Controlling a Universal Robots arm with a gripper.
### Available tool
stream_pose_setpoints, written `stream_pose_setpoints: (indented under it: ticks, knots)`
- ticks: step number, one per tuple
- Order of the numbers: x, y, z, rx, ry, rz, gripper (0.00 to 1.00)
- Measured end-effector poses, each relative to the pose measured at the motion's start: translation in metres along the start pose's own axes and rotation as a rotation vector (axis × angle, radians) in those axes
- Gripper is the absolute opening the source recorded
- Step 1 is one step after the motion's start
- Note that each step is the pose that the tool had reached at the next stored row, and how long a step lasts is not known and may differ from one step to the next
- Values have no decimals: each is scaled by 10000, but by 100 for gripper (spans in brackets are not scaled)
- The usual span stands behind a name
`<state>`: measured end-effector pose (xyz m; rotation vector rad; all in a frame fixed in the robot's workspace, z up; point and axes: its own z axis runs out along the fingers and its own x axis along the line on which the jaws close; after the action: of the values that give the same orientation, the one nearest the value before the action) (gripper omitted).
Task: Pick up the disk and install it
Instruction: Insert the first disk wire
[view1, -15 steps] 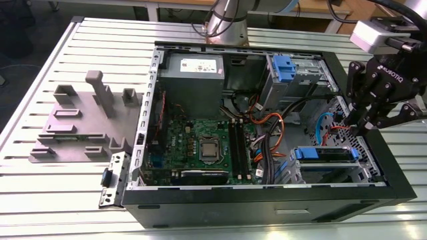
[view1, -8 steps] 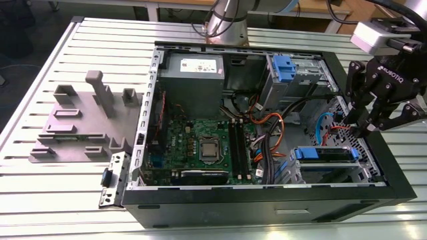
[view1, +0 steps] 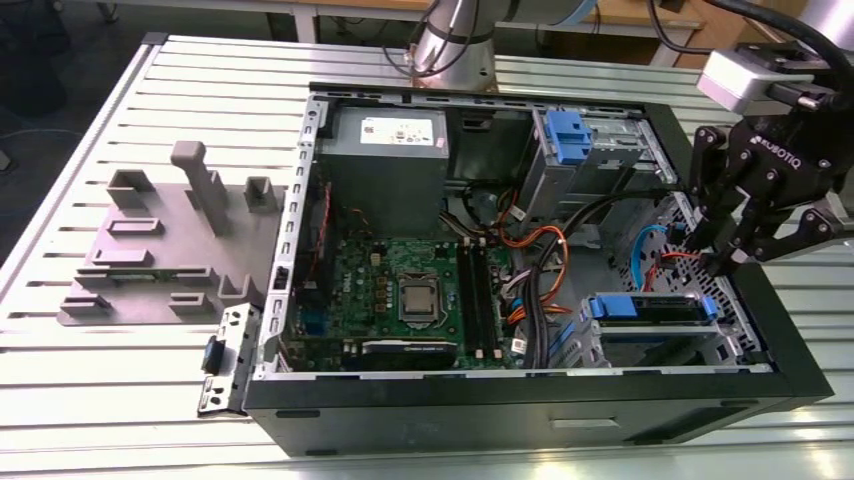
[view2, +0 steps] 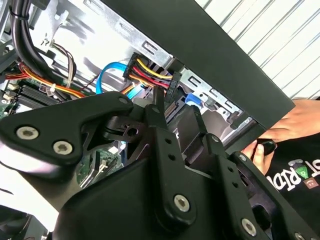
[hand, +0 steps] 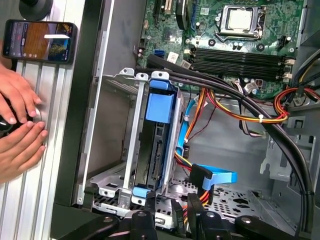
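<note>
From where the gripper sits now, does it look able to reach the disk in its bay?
Probably yes. The disk sits in its metal bay with its blue bracket facing up, and the gripper hovers close beside it. The loose cables next to the bay could crowd it.

Open computer case (view1: 534, 395), motherboard (view1: 400, 290), grey fixture block (view1: 160, 250), phone (hand: 40, 41), slatted table (view1: 80, 390)
</note>
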<state>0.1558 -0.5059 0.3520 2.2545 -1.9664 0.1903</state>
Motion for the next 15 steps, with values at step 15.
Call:
stream_pose_setpoints:
  ticks: [15]
  knots:
    - [-8, -15, 2, -260, 42, -49, 38]
